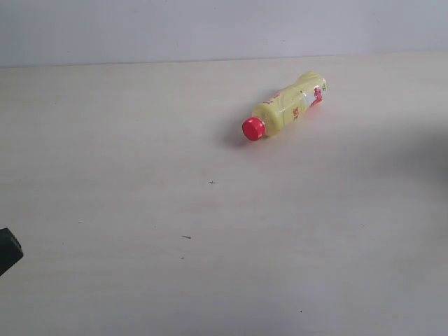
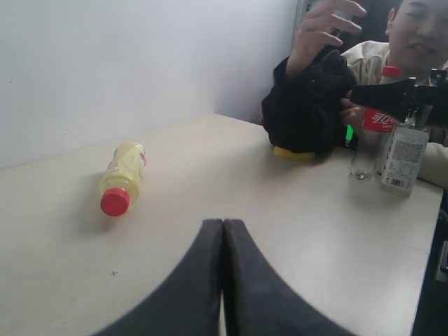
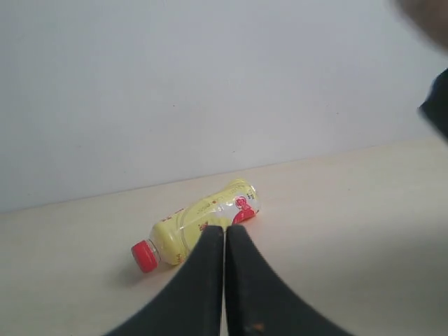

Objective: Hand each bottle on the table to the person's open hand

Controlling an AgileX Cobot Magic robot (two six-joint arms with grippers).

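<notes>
The yellow bottle (image 1: 283,106) with a red cap lies on its side at the back right of the table (image 1: 140,210). My left gripper (image 2: 222,222) is shut and empty, well short of the yellow bottle (image 2: 122,175). My right gripper (image 3: 225,228) is also shut and empty, with its tips well short of the yellow bottle (image 3: 203,224). In the left wrist view the clear bottle with the red label (image 2: 374,129) and a white-labelled bottle (image 2: 402,157) stand upright by the person. The person's open hand (image 2: 322,31) is raised above the table with fingers spread.
The person's black sleeve (image 2: 308,105) rests on the table over a small yellow object (image 2: 294,152). A black arm part (image 2: 392,98) crosses in front of the two standing bottles. A black corner of my left arm (image 1: 8,250) shows at the exterior view's left edge.
</notes>
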